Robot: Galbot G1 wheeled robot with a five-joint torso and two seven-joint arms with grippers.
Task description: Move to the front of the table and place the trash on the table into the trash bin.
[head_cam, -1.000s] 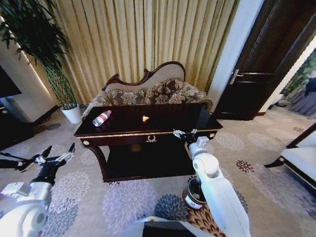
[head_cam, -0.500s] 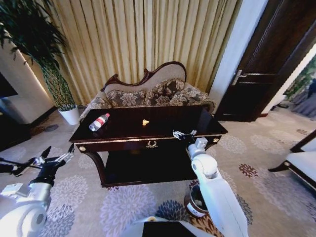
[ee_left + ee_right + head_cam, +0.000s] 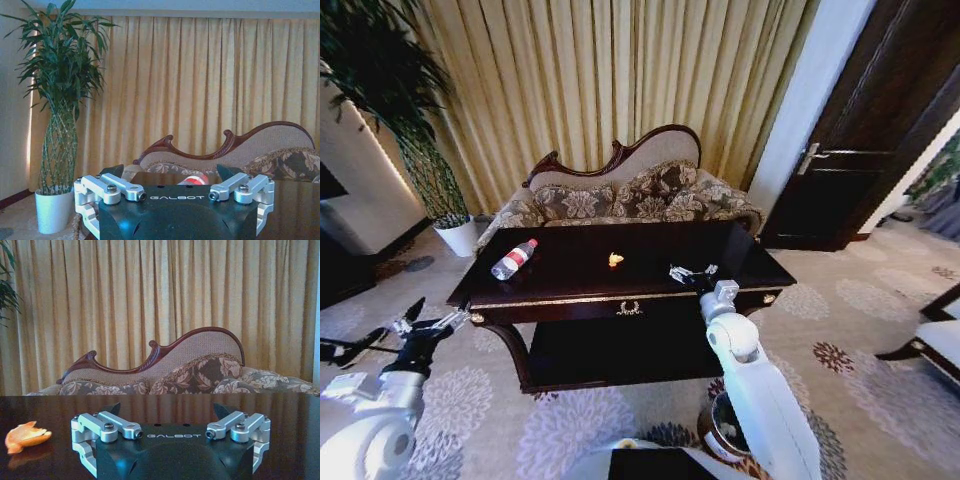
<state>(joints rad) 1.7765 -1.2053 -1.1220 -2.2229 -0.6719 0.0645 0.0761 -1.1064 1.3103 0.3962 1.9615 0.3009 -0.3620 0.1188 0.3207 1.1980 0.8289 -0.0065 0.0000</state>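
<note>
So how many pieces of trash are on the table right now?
2: a plastic bottle near the table's left end, an orange scrap mid-table. Smaller scraps may escape notice.

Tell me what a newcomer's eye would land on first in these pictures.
First, the long dark glossy wooden table with gold trim, mid-room before the floral carved-back sofa. On it lie a clear plastic bottle with a red cap, toward the robot's left, and a small orange scrap near the middle. The right gripper is open over the front edge; the left gripper is open off the table's left end.
</note>
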